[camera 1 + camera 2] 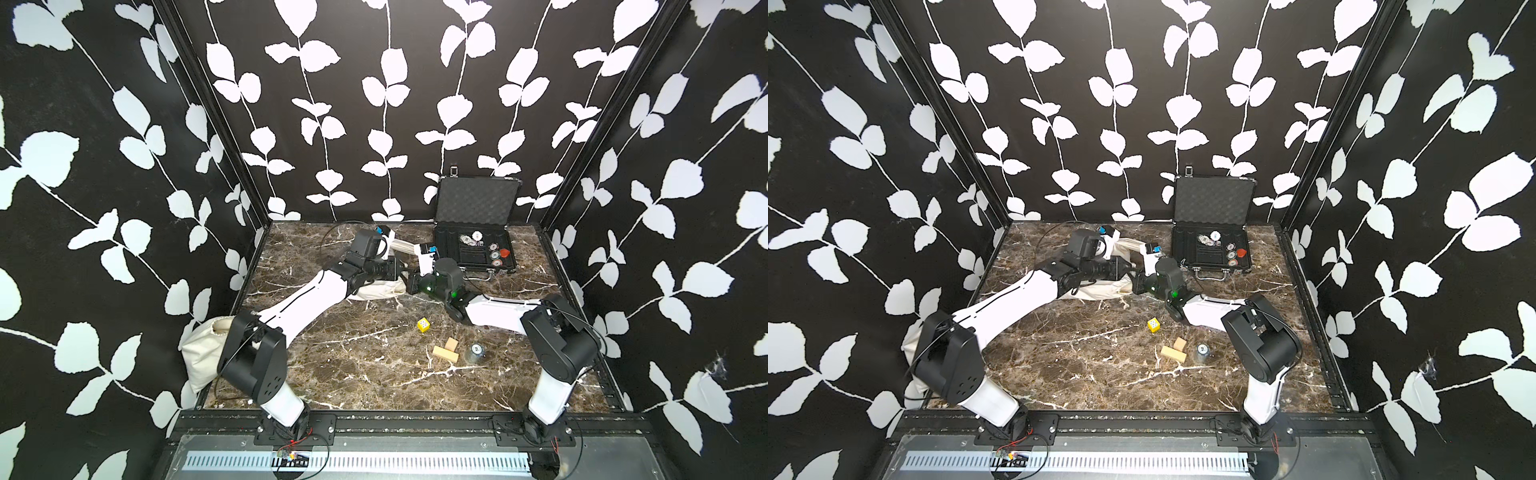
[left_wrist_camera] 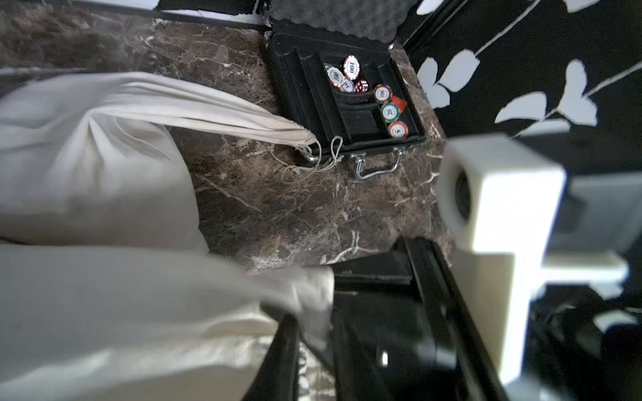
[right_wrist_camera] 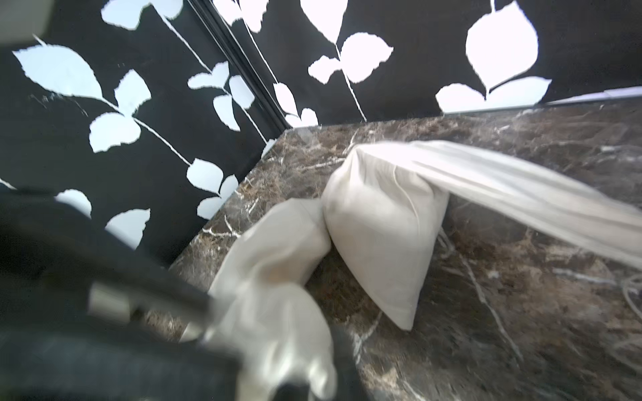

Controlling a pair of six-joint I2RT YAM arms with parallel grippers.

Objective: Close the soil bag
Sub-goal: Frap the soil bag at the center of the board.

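The soil bag [image 1: 376, 291] [image 1: 1100, 289] is a white cloth sack lying mid-table. Its long neck [image 2: 208, 107] [image 3: 521, 194] stretches toward the case, with the loose drawstring [image 2: 312, 163] at its end. My two grippers meet at the bag's right end. The left gripper [image 1: 400, 274] [image 2: 312, 347] stands slightly open, a fold of cloth lying against one finger [image 2: 283, 350]. The right gripper [image 1: 412, 283] [image 3: 305, 375] is shut on a bunched fold of the bag, which runs blurred into its jaws.
An open black case [image 1: 505, 266] with poker chips stands at the back right. A yellow die [image 1: 423, 324], two wooden blocks [image 1: 445, 351] and a small metal tin [image 1: 476, 351] lie front right. A second white sack [image 1: 203, 353] leans behind the left arm's base.
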